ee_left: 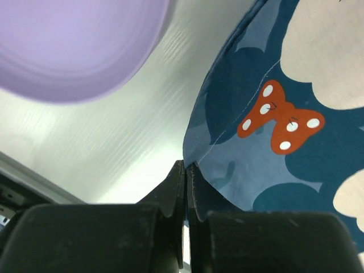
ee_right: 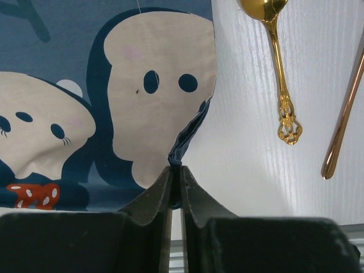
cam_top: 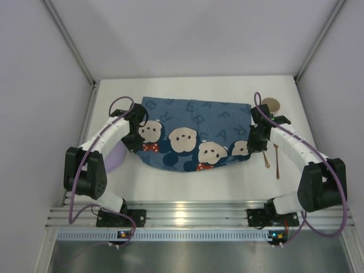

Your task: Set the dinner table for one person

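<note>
Deep blue is being shown by the cloth placemat (cam_top: 196, 122), printed with cream mouse faces, red white-dotted bows and darker blue letters. Plain white is being shown by the dinner table (cam_top: 187, 185), lilac by the dish (ee_left: 74, 45), bright gold by the ornate spoon (ee_right: 278, 68), coppery rose by the slim handle (ee_right: 344, 114).

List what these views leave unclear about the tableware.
Purple dish: left wrist view, blurred, cut off at the top; mostly under the left arm from above.
Brown round item: top view, too small, partly behind the right arm.
Copper utensil: right wrist view, head cut off by the right edge.
</note>
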Controlling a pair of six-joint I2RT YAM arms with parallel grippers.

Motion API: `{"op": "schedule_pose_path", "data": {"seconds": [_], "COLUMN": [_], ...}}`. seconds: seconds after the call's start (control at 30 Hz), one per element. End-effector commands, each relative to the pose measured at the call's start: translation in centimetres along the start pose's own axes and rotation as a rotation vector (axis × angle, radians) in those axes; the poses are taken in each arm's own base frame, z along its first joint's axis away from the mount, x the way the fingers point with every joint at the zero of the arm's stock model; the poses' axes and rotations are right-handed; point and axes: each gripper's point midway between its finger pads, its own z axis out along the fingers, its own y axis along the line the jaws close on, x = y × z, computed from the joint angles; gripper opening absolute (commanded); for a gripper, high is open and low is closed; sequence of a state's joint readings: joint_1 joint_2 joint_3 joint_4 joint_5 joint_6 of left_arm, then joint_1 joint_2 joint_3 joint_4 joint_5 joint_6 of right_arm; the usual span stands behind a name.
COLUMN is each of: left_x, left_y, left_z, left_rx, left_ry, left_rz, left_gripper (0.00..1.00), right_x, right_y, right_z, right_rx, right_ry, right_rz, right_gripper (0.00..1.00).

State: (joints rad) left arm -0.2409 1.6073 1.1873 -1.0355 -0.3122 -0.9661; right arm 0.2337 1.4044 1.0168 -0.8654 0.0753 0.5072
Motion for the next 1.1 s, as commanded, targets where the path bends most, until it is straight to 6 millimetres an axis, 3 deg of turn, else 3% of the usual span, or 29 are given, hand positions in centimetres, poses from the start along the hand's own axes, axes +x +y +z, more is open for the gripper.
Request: {"op": "schedule_pose_path", "data": {"seconds": [0.0, 0.07, 0.1, 0.13, 0.2, 0.23, 0.3, 0.43, 0.5, 0.6, 0.63, 0.7, 0.73, 0.8, 0.83, 0.9, 0.93, 0.97, 1.0, 1.03, 1.07], "left_x": [0.6, 0.6, 0.7, 0.8, 0.8, 0.8, 0.9, 0.7, 0.5, 0.7, 0.9, 1.3, 1.5, 1.8, 2.0, 2.2, 2.4, 2.7, 2.8, 3.1, 3.2], "left_y": [2.3, 3.3, 3.5, 3.7, 3.8, 3.9, 3.6, 2.5, 1.9, 1.0, 0.9, 0.2, -0.1, -0.5, -0.6, -0.5, -0.6, -0.5, -0.6, -0.6, -0.6], "left_z": [-2.3, -3.1, -3.3, -3.3, -3.6, -3.7, -4.0, -4.9, -5.3, -5.3, -5.2, -5.2, -5.3, -5.3, -5.3, -5.1, -5.1, -5.1, -5.0, -4.9, -4.9], "left_rx": [-0.011, -0.024, -0.024, -0.023, -0.009, -0.010, 0.006, 0.069, 0.100, 0.134, 0.139, 0.163, 0.173, 0.188, 0.192, 0.193, 0.198, 0.204, 0.210, 0.212, 0.221], "left_ry": [-0.018, -0.027, -0.027, -0.026, -0.034, -0.037, -0.024, -0.030, -0.036, -0.025, -0.020, -0.012, -0.005, -0.004, 0.004, 0.013, 0.019, 0.033, 0.036, 0.042, 0.049], "left_rz": [-0.058, -0.070, -0.070, -0.070, -0.073, -0.072, -0.078, -0.083, -0.076, -0.061, -0.055, -0.034, -0.025, 0.005, 0.014, 0.025, 0.027, 0.032, 0.034, 0.036, 0.042], "left_gripper": [0.00, 0.06, 0.12, 0.39, 0.59, 0.76, 0.81, 0.82, 0.80, 0.77, 0.77, 0.76, 0.76, 0.76, 0.76, 0.75, 0.75, 0.75, 0.75, 0.75, 0.75], "right_x": [-1.0, -0.9, -0.9, -0.8, -0.9, -1.0, -1.4, -4.8, -8.3, -12.8, -13.6, -15.9, -16.6, -18.6, -19.0, -20.5, -20.8, -21.6, -22.5, -22.9, -24.0], "right_y": [-0.2, -0.4, -0.5, -0.6, -0.8, -0.7, -1.1, 0.3, 1.3, 1.3, 1.3, 1.6, 1.6, 1.7, 1.5, 0.8, 0.5, 0.7, -0.8, -1.2, -1.5], "right_z": [-0.7, -0.5, -0.5, -0.4, -0.5, -0.6, -1.4, -5.1, -8.3, -10.8, -9.8, -10.6, -9.1, -9.0, -6.9, -6.1, -4.1, -4.0, -3.4, -1.9, -2.1], "right_rx": [0.007, 0.015, 0.017, 0.020, 0.024, 0.023, 0.037, -0.058, -0.148, -0.139, -0.123, -0.134, -0.119, -0.117, -0.091, -0.078, -0.060, -0.063, -0.042, -0.023, -0.014], "right_ry": [-0.034, -0.028, -0.029, -0.023, -0.019, -0.022, -0.043, -0.182, -0.275, -0.335, -0.306, -0.333, -0.304, -0.321, -0.276, -0.264, -0.225, -0.233, -0.233, -0.212, -0.235], "right_rz": [-0.026, -0.033, -0.036, -0.038, -0.042, -0.043, -0.044, -0.050, -0.025, 0.001, 0.005, 0.019, 0.023, 0.028, 0.025, 0.039, 0.049, 0.047, 0.082, 0.086, 0.093], "right_gripper": [0.10, 0.26, 0.44, 0.47, 0.61, 0.63, 0.68, 0.70, 0.74, 0.74, 0.74, 0.73, 0.73, 0.73, 0.73, 0.72, 0.72, 0.71, 0.70, 0.70, 0.70]}}
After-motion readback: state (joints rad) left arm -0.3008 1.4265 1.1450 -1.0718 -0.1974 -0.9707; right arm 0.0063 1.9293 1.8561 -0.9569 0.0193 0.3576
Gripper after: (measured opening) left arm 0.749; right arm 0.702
